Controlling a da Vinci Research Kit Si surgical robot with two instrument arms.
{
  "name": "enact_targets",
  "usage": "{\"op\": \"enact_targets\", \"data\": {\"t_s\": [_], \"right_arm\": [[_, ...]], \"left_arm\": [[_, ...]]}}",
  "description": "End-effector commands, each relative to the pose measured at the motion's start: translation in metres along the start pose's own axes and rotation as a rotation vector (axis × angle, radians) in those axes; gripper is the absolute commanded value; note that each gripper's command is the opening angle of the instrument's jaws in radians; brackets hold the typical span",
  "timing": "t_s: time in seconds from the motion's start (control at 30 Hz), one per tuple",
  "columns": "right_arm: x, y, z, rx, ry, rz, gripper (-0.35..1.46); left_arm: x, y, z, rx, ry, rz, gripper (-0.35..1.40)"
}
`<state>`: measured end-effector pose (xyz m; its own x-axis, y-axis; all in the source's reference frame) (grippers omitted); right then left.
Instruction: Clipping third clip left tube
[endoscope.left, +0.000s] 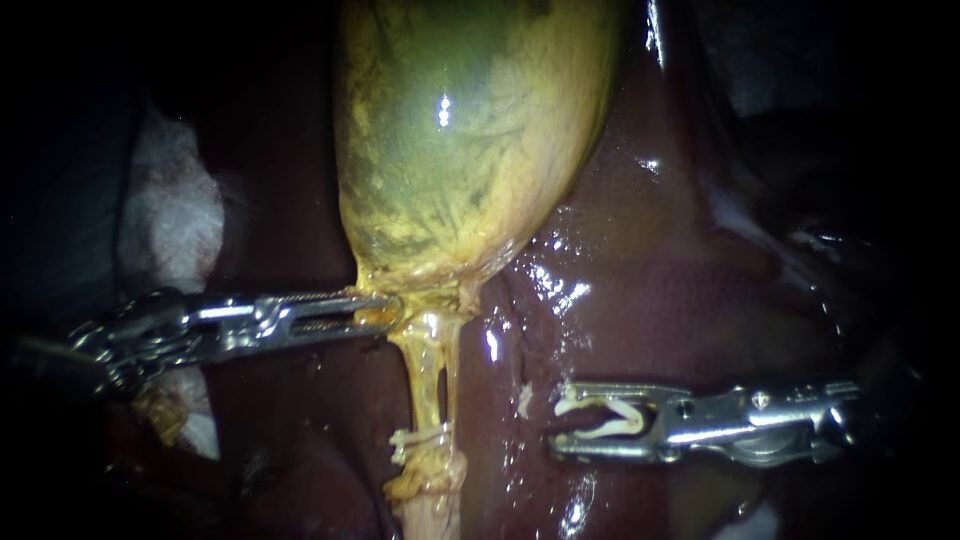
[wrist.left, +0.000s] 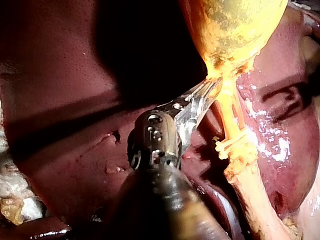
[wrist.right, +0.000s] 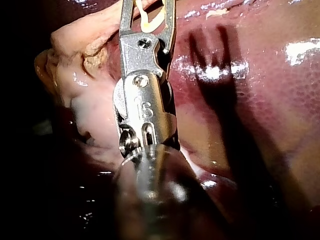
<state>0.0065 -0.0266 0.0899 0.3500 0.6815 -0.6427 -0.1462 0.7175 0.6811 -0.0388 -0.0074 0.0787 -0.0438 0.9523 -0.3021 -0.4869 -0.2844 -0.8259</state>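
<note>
Liver (endoscope.left: 680, 300) behind | left instrument (endoscope.left: 388, 306) claw clamps gallbladder (endoscope.left: 470, 130) | right instrument (endoscope.left: 556, 420) claw holds clip (endoscope.left: 630, 420)

Our left instrument (endoscope.left: 385, 308) reaches in level, its wrist clearly bent. Its two slotted jaws are closed together on the lower end of the gallbladder (endoscope.left: 470, 130). Our right instrument (endoscope.left: 556, 420) also lies level and points back toward the left one, its tips lower than the left jaws and well apart from them. Its jaws stand spread, each touching a limb of the pale clip (endoscope.left: 600, 420) seated between them.
</note>
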Motion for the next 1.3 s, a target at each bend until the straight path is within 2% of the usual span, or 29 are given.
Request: {"op": "enact_targets", "data": {"t_s": [0.03,0.27,0.43,0.77,0.93,1.13,1.3], "right_arm": [[0.0001,0.0,-0.0001,0.002,0.003,0.001,0.36],[0.0006,-0.0001,-0.0002,0.003,0.021,0.005,0.35],[0.001,-0.0001,0.0009,0.007,0.04,0.027,0.35],[0.0022,0.0002,0.0044,0.009,0.044,0.05,0.38],[0.0025,0.0009,0.0063,-0.001,0.052,0.094,0.38],[0.0019,0.0016,0.0091,-0.001,0.057,0.171,0.39],[0.0009,0.0022,0.0121,0.013,0.058,0.221,0.41]], "left_arm": [[0.0,0.0,0.0,0.0,0.0,0.0,-0.35],[0.0,0.0,0.0,0.0,0.0,0.0,-0.35],[0.0,0.0,-0.0005,-0.003,-0.002,0.0,-0.35],[-0.0005,0.0,-0.0037,-0.016,-0.013,0.003,-0.35],[-0.0007,-0.0002,-0.0049,-0.049,-0.034,0.006,-0.35],[-0.0011,-0.0003,-0.006,-0.069,-0.068,0.017,-0.35],[-0.0011,-0.0004,-0.0063,-0.078,-0.074,0.021,-0.35]]}}
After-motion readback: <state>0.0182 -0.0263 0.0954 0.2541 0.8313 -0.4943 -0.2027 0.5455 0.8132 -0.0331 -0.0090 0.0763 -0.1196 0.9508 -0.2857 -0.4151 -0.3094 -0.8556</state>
